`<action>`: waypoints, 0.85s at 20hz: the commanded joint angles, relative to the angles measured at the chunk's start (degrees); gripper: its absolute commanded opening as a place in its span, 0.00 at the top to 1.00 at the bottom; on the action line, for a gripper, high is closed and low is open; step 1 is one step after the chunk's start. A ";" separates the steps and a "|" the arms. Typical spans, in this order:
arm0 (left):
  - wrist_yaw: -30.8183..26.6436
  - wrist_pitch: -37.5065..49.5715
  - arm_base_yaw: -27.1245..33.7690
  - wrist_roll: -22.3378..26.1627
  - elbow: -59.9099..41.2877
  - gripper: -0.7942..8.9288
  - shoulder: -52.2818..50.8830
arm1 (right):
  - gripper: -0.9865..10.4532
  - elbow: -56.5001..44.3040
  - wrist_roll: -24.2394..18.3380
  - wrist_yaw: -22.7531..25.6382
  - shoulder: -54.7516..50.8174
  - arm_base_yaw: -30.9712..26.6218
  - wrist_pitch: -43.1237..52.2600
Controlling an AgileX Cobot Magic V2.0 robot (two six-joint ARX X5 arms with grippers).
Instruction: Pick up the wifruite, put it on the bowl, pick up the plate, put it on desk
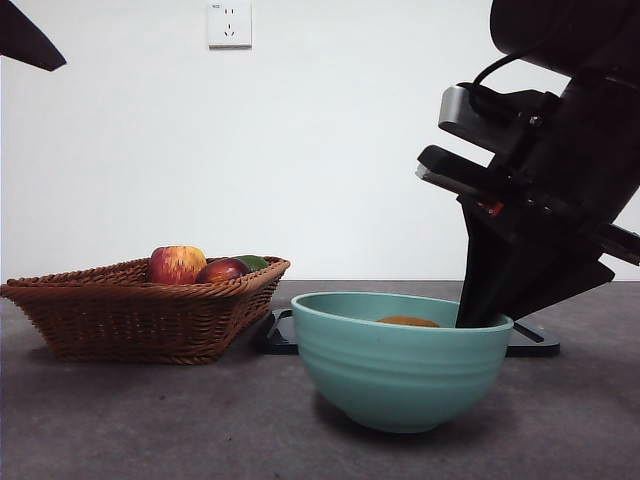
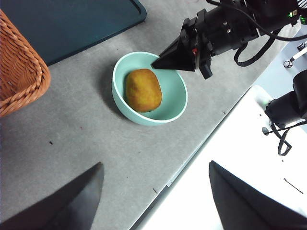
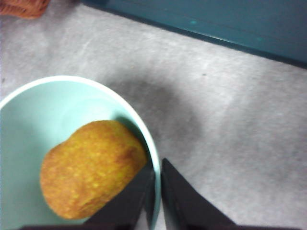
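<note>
The orange-brown wifruite (image 2: 143, 89) lies inside the teal bowl (image 2: 175, 108), free of any gripper; it also shows in the right wrist view (image 3: 91, 170) and just above the rim in the front view (image 1: 407, 321). My right gripper (image 3: 158, 165) is shut, its jaws pinching the bowl's rim beside the fruit (image 2: 154, 63). In the front view it dips behind the bowl's right rim (image 1: 478, 318). The dark teal plate (image 2: 72, 24) lies flat on the desk (image 2: 86, 139) beyond the bowl. My left gripper (image 2: 153, 191) hangs high above the desk, open and empty.
A wicker basket (image 1: 140, 310) stands left of the bowl, holding a streaked apple (image 1: 177, 264), a dark red fruit (image 1: 222, 270) and something green. The desk's edge (image 2: 192, 158) runs close past the bowl. The left arm shows as a black tip (image 1: 25, 40).
</note>
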 commanded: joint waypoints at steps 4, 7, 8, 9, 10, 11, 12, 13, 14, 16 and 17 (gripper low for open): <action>0.50 0.68 -0.37 1.29 0.39 0.56 0.26 | 0.90 4.50 0.70 0.09 0.72 0.57 -0.59; 0.50 0.68 -0.37 1.31 0.39 0.56 0.26 | 0.90 8.66 -0.57 0.61 0.85 -0.15 -1.51; 0.50 0.68 -0.37 1.29 0.39 0.56 0.26 | 0.91 10.16 -0.90 1.18 1.01 -0.74 -1.49; 0.50 0.68 -0.37 1.31 0.39 0.56 0.26 | 0.90 11.63 -1.29 1.60 1.49 -1.29 -1.64; 0.50 0.68 -0.37 1.29 0.39 0.56 0.26 | 0.90 13.38 -1.70 1.57 2.27 -2.16 -2.08; 0.50 0.68 -0.37 1.31 0.39 0.56 0.26 | 0.90 15.34 -2.64 1.57 3.45 -3.15 -2.64; 0.50 0.66 -0.37 1.29 0.39 0.56 0.26 | 0.90 17.09 -3.19 1.55 4.74 -3.96 -3.10; 0.50 0.63 -0.37 1.29 0.39 0.56 0.26 | 0.90 19.23 -4.09 1.57 6.54 -4.87 -3.69; 0.50 0.63 -0.37 1.29 0.39 0.56 0.26 | 0.90 21.07 -4.72 1.60 8.20 -5.64 -4.22; 0.50 0.61 -0.37 1.29 0.39 0.56 0.26 | 0.90 24.70 -6.08 1.60 12.02 -7.23 -4.59; 0.50 0.59 -0.37 1.27 0.39 0.56 0.26 | 0.90 26.45 -6.69 1.57 14.10 -8.04 -4.57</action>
